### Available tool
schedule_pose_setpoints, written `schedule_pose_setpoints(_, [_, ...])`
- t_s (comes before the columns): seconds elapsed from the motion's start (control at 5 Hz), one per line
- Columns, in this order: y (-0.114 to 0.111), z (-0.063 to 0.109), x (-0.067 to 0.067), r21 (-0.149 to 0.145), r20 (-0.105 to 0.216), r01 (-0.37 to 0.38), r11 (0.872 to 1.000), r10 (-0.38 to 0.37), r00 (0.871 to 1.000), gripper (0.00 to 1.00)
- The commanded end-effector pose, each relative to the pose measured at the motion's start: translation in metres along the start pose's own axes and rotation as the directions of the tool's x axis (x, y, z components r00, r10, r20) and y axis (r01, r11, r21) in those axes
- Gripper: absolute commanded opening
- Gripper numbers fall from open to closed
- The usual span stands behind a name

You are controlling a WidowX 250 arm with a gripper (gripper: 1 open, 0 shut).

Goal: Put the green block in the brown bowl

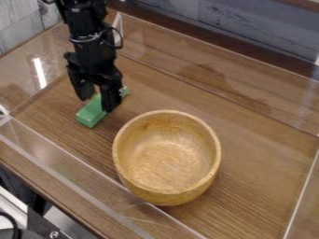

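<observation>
Green block (pixel 90 114) flat on table, long axis diagonal, lower-left to upper-right

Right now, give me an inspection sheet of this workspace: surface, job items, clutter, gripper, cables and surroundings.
Surface: glossy brown wooden table, with glare and reflections; transparent panels stand along its near edges.
Job's things: green block lies flat on the table, left of the brown bowl and apart from it; its middle is hidden behind the gripper. The bowl stands upright and holds nothing.
Clutter: nothing seen.
Gripper: black gripper points down over the block, jaws open on either side of it; whether they touch it cannot be told.
Cables: a dark cable runs along the arm above the gripper.
Surroundings: grey plank wall behind the table; dark equipment at the lower left corner.
</observation>
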State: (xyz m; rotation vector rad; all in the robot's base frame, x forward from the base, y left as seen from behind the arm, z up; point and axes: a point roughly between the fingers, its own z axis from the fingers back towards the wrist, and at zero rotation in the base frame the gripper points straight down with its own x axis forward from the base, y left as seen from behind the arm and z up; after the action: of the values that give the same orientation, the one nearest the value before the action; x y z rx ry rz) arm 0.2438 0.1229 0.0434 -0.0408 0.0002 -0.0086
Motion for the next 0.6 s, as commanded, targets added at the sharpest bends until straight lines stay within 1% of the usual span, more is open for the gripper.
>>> schedule_pose_setpoints(0.0, [0.0085, 0.0128, 0.0115, 0.02, 0.049, -0.013, 1.0, 0.012, 0.999, 1.0])
schedule_pose_setpoints(0.4, [0.0104, 0.0116, 0.0158, 0.004, 0.041, -0.024, 1.0, 0.024, 0.999, 1.0])
